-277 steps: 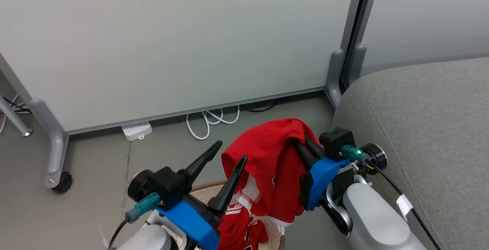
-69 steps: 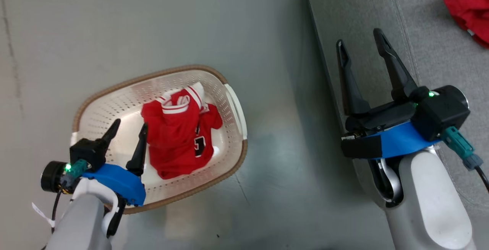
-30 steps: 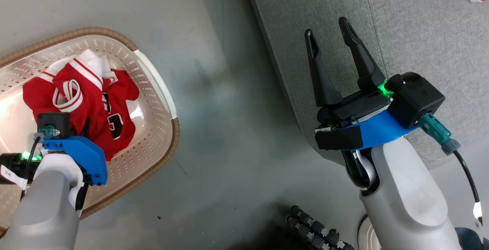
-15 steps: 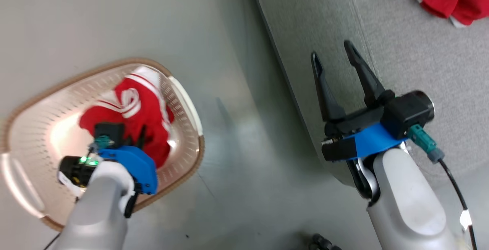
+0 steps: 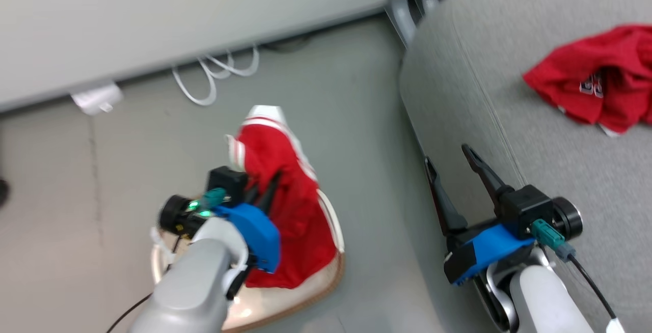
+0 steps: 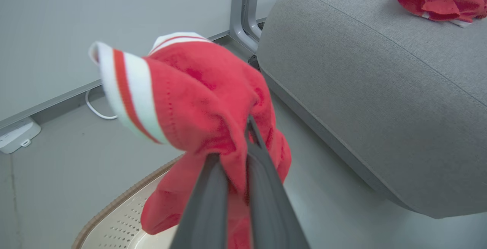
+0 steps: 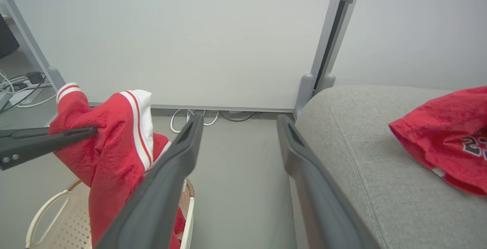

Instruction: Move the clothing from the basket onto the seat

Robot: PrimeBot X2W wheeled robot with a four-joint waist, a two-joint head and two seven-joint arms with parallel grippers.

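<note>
Between basket (image 5: 318, 292) and sofa edge (image 5: 415, 104), open floor (image 5: 377, 200); left pincer (image 6: 232, 144) holds jersey (image 5: 293, 211).

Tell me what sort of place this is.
Probably an office or lab corner staged as a living space, not a home: pale partition panels on metal feet, a power strip and loose white cable on bare grey floor, beside a grey sofa.

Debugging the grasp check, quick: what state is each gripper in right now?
Left gripper: shut on the red striped-trim garment, held up over the basket.
Right gripper: open, holding nothing.
</note>
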